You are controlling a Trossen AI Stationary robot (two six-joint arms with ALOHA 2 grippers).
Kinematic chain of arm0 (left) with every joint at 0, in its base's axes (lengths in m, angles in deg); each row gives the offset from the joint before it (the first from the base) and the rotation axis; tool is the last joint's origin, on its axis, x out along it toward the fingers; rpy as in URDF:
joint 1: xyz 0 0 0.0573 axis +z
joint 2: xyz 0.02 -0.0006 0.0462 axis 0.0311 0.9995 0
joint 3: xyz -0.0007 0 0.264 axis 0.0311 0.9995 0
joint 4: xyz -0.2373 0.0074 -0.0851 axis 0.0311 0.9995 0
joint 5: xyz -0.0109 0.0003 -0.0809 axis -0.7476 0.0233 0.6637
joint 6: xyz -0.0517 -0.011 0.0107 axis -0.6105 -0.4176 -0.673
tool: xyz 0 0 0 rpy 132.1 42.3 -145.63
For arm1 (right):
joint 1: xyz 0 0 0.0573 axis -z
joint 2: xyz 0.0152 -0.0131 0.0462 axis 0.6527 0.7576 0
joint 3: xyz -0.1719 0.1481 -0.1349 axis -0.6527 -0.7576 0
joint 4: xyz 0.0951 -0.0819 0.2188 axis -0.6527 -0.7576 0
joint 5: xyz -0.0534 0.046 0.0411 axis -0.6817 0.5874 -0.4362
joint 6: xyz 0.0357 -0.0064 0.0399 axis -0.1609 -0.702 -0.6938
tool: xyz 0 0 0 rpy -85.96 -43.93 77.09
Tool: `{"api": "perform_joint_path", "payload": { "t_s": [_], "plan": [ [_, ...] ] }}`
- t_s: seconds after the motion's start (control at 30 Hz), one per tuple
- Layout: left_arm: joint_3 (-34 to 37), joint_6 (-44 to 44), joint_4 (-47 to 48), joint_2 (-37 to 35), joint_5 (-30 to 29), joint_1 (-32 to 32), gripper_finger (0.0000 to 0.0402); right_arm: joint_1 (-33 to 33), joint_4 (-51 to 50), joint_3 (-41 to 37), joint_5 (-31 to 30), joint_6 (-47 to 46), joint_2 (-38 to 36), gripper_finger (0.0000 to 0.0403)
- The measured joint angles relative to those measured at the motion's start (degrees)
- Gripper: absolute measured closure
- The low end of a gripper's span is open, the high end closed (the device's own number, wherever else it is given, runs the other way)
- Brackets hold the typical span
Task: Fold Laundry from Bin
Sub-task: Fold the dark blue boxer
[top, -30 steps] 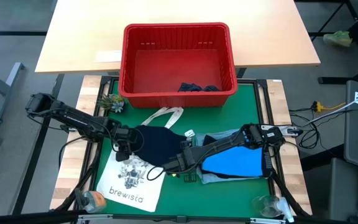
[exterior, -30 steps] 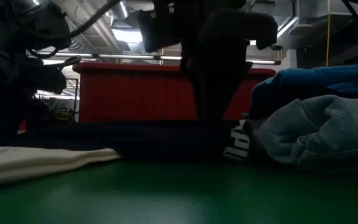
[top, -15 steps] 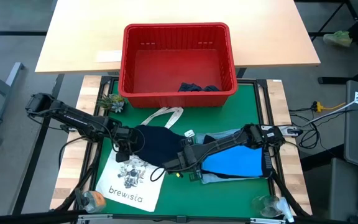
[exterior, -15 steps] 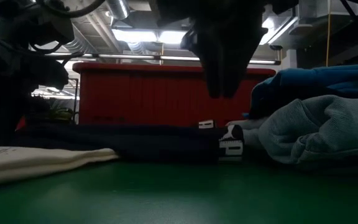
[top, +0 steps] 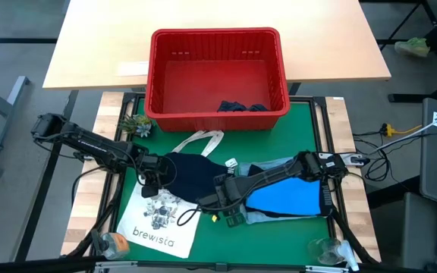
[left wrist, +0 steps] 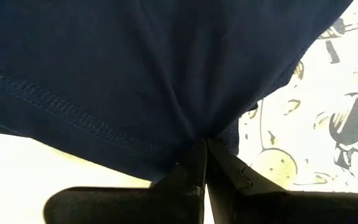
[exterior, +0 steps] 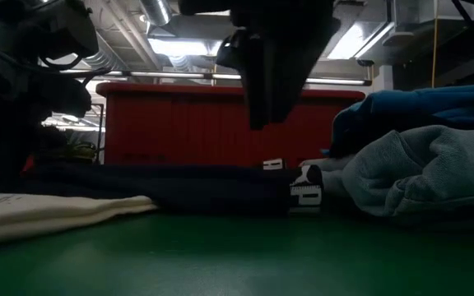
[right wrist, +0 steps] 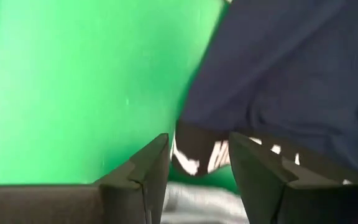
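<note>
A dark navy garment (top: pixel 192 174) lies spread over the white tote bag (top: pixel 161 224) and the green mat (top: pixel 302 129). My left gripper (top: pixel 152 180) is shut on its left edge. My right gripper (top: pixel 212 203) hangs open above the garment's right edge (right wrist: pixel 278 74), fingers pointing down, nothing between them; the low view shows it (exterior: pixel 257 115) clear of the cloth. To the right, a bright blue garment (top: pixel 290 199) lies on a light blue denim one (exterior: pixel 418 177). The red bin (top: pixel 217 76) stands at the far side with a dark garment (top: pixel 241 107) in it. My left gripper pinches the navy garment's stitched hem (left wrist: pixel 185 146), at its left edge, between its two shut fingers, which slant steeply down from above. Creases run in toward the fingertips. The garment lies on the tote bag and mat. One layer or several, I cannot tell.
A small plant (top: pixel 136 125) sits left of the bin. A clear glass (top: pixel 326 250) stands at the near right corner and an orange thing (top: pixel 112 243) at the near left. A wooden tabletop (top: pixel 97 45) lies beyond the bin.
My right gripper has risen straight up off the navy garment's right edge and rolled a little, staying open. That edge, with its white print, was bunched up under the fingers and now lies flat on the mat.
</note>
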Motion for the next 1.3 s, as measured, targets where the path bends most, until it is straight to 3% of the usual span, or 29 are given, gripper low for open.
{"api": "perform_joint_path", "payload": {
  "t_s": [0.17,0.5,0.73,1.0,1.3],
  "plan": [
    [0.01,0.56,-0.02,-0.01,-1.44,0.0,0.0388,0.02,3.72,-2.43,0.02,-0.09,0.0,0.0235],
    [-0.01,1.55,-0.12,-0.03,-1.28,0.0,0.0264,0.17,7.09,-10.4,0.02,-3.54,-0.02,0.0235],
    [-0.01,1.57,-1.58,-0.03,0.09,0.02,0.0212,0.15,12.53,-15.31,-3.48,-5.01,-0.11,0.0235],
    [-0.05,0.99,-1.33,-0.05,4.62,0.04,0.0184,0.21,12.98,-17.37,-0.4,-5.02,-0.35,0.0235],
    [-0.05,-1.46,-1.31,-0.05,4.77,0.04,0.0196,0.17,12.06,-15.44,0.48,-5.16,-0.05,0.0235]
  ]
}}
